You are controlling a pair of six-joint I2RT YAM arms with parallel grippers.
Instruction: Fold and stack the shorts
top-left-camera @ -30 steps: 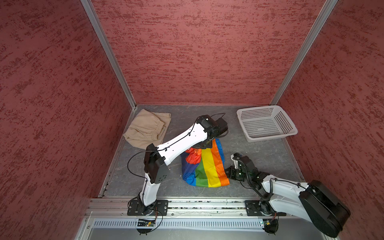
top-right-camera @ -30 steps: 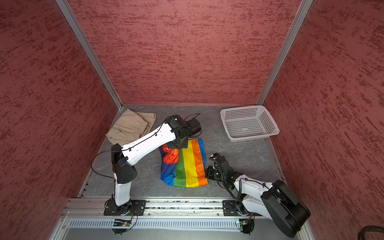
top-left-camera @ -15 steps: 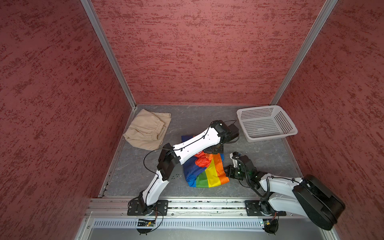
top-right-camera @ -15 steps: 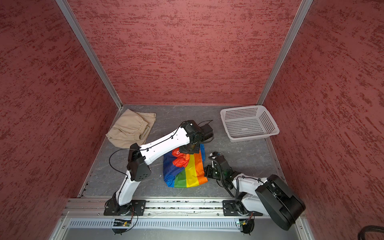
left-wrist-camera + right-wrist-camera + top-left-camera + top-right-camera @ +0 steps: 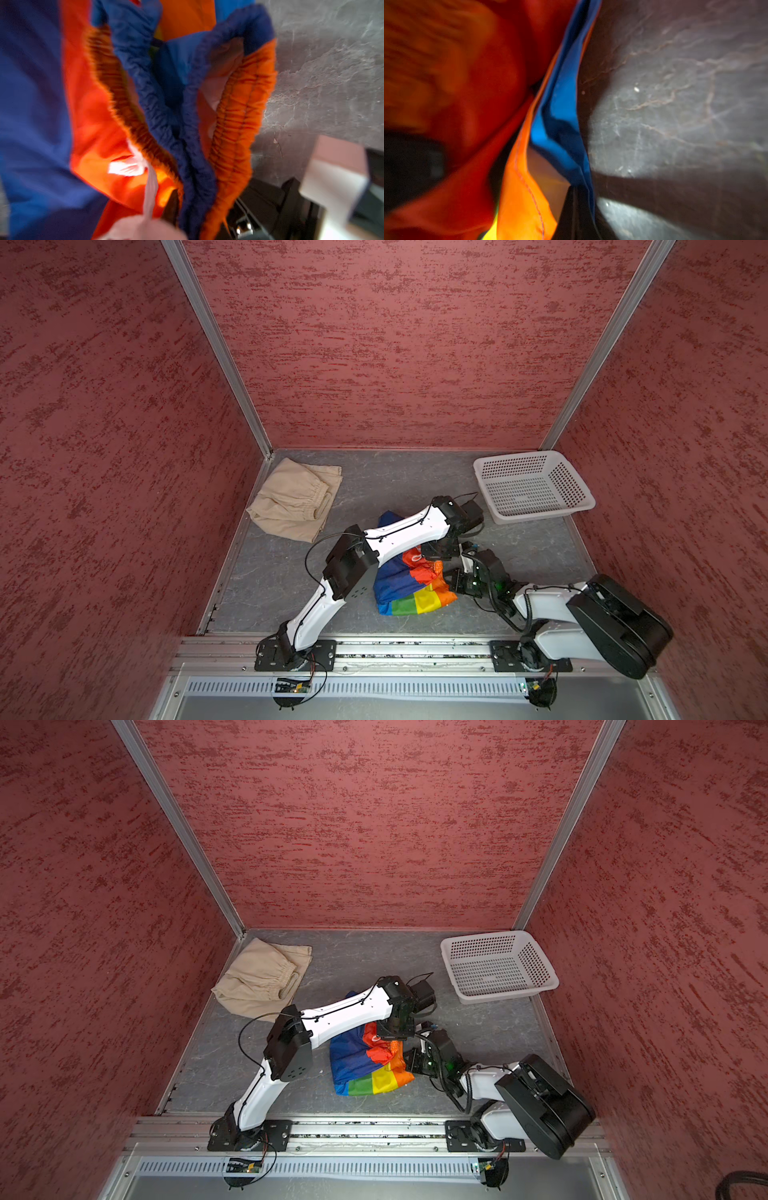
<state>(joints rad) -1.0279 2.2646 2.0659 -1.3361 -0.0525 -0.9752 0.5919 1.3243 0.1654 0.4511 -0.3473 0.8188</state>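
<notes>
On the grey tabletop (image 5: 395, 485), a white perforated basket (image 5: 540, 515) is set at the far right and the khaki shorts (image 5: 291, 506) are laid in the far left corner. The rainbow-striped shorts (image 5: 392, 583) are bunched near the middle. Their edge is pinched in the pressed-together jaws of the right gripper (image 5: 451, 577). Whether the left gripper (image 5: 438, 549), over the waistband, is spread cannot be told.

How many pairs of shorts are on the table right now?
2. The beige shorts lie in the far left corner; the rainbow shorts lie crumpled near the front middle, partly under the left arm. Nothing else seems hidden.
</notes>
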